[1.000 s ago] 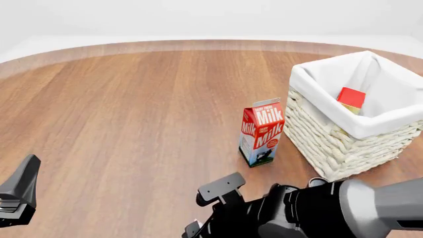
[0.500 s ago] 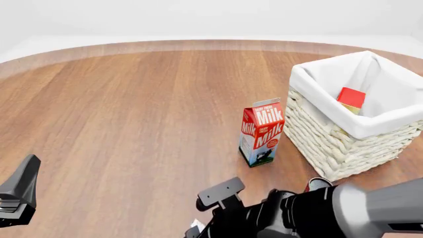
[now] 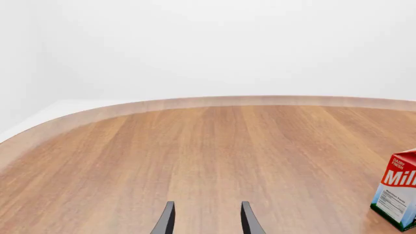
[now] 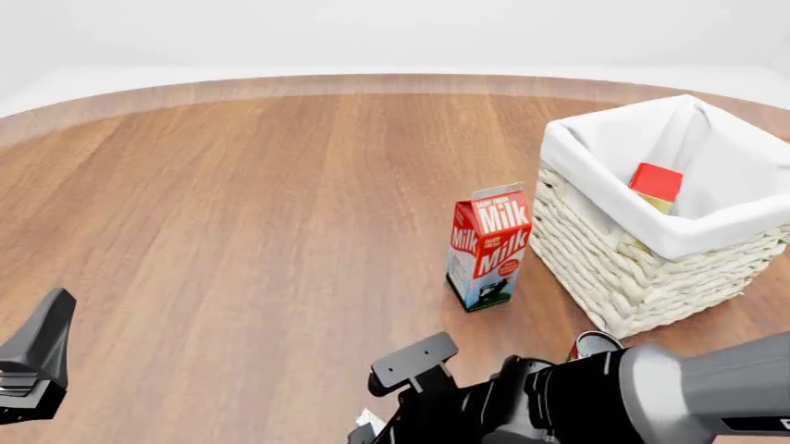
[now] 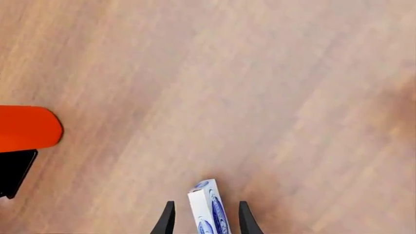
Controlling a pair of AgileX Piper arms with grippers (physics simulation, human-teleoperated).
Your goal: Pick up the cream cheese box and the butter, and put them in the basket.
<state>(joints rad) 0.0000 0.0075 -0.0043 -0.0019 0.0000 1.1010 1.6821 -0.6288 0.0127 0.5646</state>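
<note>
Cheese box (image 5: 208,209) between my right jaws.
Only the wrist view shows them parted around it; left jaws released.

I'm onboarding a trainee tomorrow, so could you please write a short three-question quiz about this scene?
1. True or false: the butter already lies inside the basket.
2. What stands between the right end effector's fingers? A) milk carton B) cream cheese box C) nothing
3. Fill in: the milk carton stands upright on the table, just left of the ____.

Key: 1 true. 2 B, the cream cheese box. 3 basket.
</note>
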